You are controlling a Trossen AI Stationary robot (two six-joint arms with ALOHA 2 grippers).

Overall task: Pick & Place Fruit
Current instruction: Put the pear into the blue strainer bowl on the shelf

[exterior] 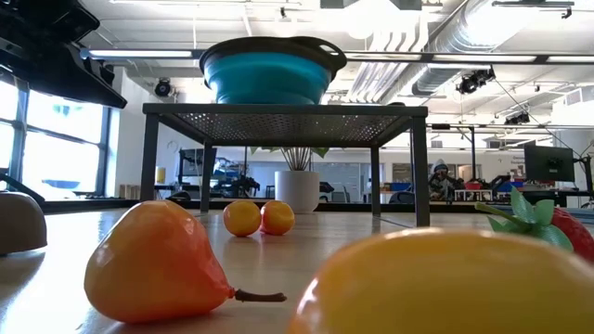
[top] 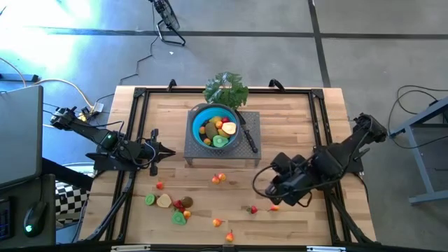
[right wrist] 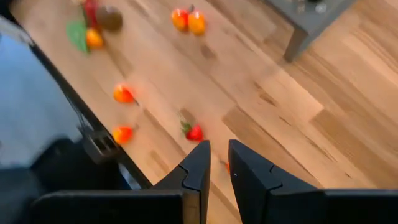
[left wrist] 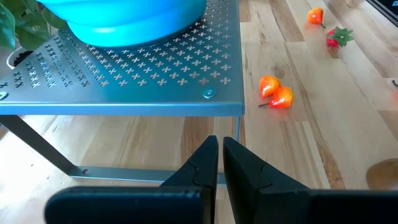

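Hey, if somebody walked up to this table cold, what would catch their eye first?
Most likely the blue bowl, heaped with toy fruit, on a grey perforated metal stand at the table's middle, with a leafy green bunch just behind it. Next, the small fruits scattered over the wooden table near its front edge, such as the orange pair and a strawberry.

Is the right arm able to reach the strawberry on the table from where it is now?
Probably yes. The right gripper hangs just beside the strawberry, and a small orange-red fruit lies near them. Its fingers stand nearly closed and look empty, so they must open first.
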